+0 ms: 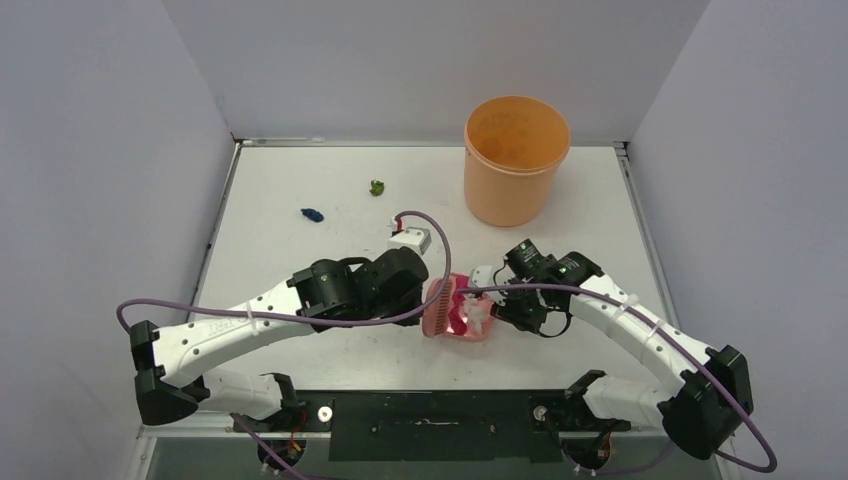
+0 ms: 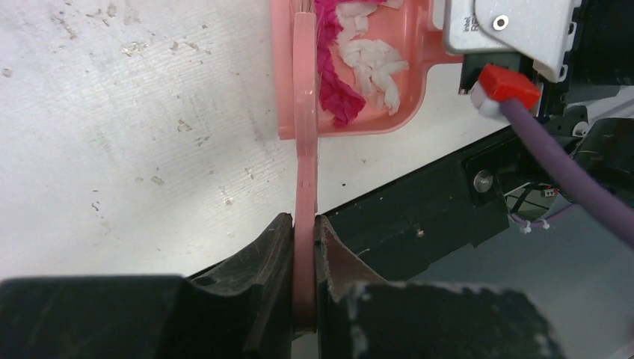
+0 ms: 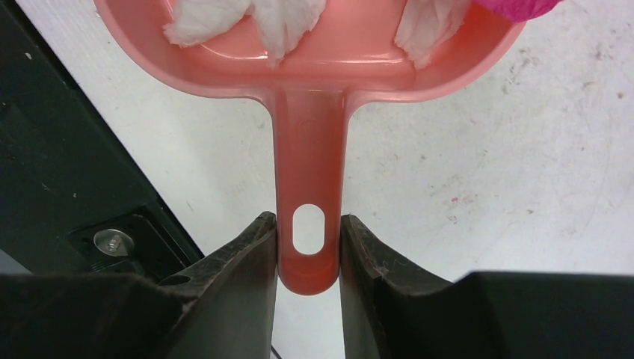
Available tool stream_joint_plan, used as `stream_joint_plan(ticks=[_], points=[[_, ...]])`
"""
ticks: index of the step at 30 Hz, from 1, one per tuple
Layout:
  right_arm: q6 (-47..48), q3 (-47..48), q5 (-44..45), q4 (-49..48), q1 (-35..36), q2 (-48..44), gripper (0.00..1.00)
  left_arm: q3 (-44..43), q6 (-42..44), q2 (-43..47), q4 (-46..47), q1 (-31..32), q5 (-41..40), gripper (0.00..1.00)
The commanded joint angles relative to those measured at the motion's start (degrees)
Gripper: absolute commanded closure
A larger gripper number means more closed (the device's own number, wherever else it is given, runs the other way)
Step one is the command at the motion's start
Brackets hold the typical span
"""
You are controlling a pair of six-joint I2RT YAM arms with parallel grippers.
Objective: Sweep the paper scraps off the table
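- Table [image 1: 300, 180]: white, scuffed, metal-edged.
- Orange bucket [image 1: 515, 160]: upright and open-topped, by the far edge toward the far right corner.
- Left gripper [image 2: 303, 232]: jaws almost together, clamped on the thin handle of the pink brush [image 2: 304, 149], close to the near edge at mid-width.
- Right gripper [image 3: 309, 232]: jaws partly apart, gripping the handle end of the pink dustpan [image 3: 310, 157], which is just beside the brush.
- Paper scraps: white and magenta wads [image 2: 370, 63] lie in the dustpan; green wad [image 1: 377, 187] and dark blue wad [image 1: 312, 214] lie on the table toward the far left corner, well apart from the pan.
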State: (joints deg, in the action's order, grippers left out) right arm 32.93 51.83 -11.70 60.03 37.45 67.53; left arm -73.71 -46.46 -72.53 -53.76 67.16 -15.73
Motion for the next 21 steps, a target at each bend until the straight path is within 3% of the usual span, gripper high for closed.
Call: stream_joint_plan(ticks=[1, 9, 13, 21], points=[[1.61, -0.32, -2.36, -2.13, -2.68, -4.25, 0.95, -6.74, -0.77, 4.01, -3.95, 1.54, -6.08, 1.00], [1.50, -0.22, -2.27, -2.06, -3.47, -7.12, 0.95, -8.68, -0.94, 10.05, -6.48, 2.30, -9.02, 1.00], [2.27, 2.28, -1.77, 0.09, -3.73, -6.70, 0.95, -6.58, -0.19, 13.94, -10.57, 2.23, -16.01, 1.00], [4.09, 10.62, -4.73, 2.61, -4.59, -1.04, 0.95, 7.65, 4.77, 23.45, -5.68, 0.57, -28.78, 1.00]])
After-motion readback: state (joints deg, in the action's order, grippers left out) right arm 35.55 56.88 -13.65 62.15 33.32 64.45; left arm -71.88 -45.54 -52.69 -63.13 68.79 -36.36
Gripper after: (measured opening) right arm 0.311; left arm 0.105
